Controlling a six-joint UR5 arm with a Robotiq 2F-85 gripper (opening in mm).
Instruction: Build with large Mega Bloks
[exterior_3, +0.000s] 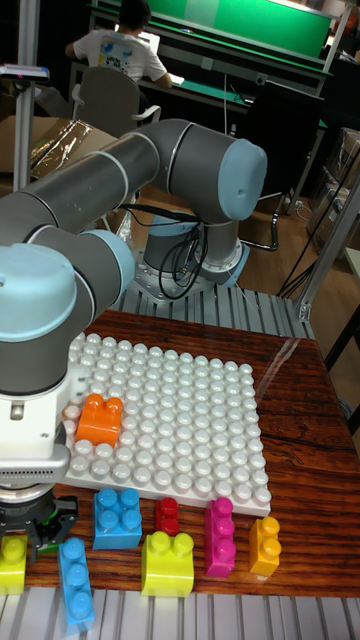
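A white studded baseplate (190, 400) lies on the wooden table. An orange block (100, 419) is seated on its left side. Along the plate's front edge loose blocks stand in a row: a blue square block (118, 517), a small red block (167, 515), a magenta block (220, 537), a yellow-orange block (265, 545), a lime block (167, 564) and a long blue block (75, 584). My gripper (38, 525) hangs at the lower left, just above another lime block (12, 563). The picture's edge cuts off part of the fingers, so their spacing does not show.
The arm's grey links sweep across the upper left, and its base (190, 270) stands behind the plate. The wooden top ends at a metal strip (220, 615) in front. A person (120, 45) sits at desks far behind.
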